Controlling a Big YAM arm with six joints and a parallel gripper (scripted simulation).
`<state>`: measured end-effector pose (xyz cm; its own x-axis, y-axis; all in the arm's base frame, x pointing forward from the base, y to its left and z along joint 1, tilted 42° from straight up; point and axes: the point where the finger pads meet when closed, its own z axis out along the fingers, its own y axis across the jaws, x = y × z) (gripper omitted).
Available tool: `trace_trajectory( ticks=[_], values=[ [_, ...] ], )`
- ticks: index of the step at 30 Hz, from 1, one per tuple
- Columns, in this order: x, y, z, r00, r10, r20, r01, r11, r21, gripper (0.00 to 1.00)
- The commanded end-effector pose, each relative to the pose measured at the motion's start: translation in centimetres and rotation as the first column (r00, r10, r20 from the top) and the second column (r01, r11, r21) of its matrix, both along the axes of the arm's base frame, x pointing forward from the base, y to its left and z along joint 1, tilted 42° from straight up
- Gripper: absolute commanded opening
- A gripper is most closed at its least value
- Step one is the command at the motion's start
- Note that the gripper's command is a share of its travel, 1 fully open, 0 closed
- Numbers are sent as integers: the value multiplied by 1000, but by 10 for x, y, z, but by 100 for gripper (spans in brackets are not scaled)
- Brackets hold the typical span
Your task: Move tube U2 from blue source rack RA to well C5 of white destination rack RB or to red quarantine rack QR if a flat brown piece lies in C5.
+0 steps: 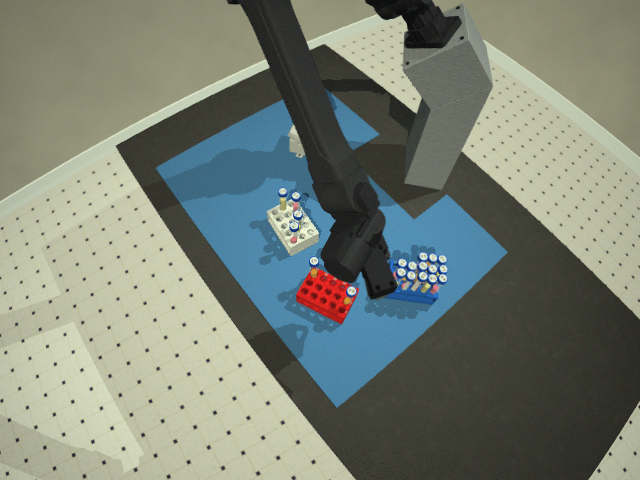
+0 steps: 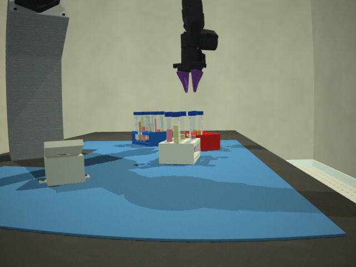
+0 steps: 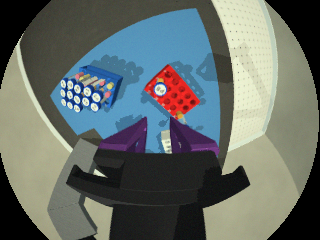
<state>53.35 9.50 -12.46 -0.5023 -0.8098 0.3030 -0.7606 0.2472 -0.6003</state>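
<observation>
The blue rack RA point(image 1: 418, 290) holds several blue-capped tubes; their cap labels are too small to read, so I cannot tell which one is U2. The white rack RB point(image 1: 288, 230) holds several tubes. The red rack QR point(image 1: 326, 295) holds two tubes at opposite ends. My gripper point(image 2: 190, 86) hangs high above the racks with its purple fingers pointing down, a little apart and empty. In the top view the wrist sits over the gap between the red and blue racks. The wrist view shows the fingers, the blue rack point(image 3: 88, 90) and the red rack point(image 3: 172, 90).
The grey DONE button box point(image 2: 63, 162) stands apart from the racks on the blue mat, and the arm partly hides it in the top view point(image 1: 295, 139). A tall grey pillar point(image 1: 444, 103) rises at the mat's edge near the arm's base.
</observation>
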Motion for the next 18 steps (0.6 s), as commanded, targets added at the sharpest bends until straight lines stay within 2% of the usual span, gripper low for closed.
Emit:
trace_trajectory(
  ticks=[1,2,5,7,8,9,12,18],
  values=[
    [9,9,1,1000,-13,6,13,1000,4,30],
    [10,23,0,1000,7,7,-7,1000,5,30],
    [21,35,-2,1000,8,8,-8,1000,6,30],
    [21,36,-2,1000,8,8,-8,1000,7,30],
    [29,39,19,999,8,43,-9,1000,23,30],
    [16,33,12,1000,8,19,-8,1000,12,30],
    [21,13,13,999,-26,30,26,1000,17,30],
    [16,15,1,1000,-9,15,9,1000,9,30]
  ],
)
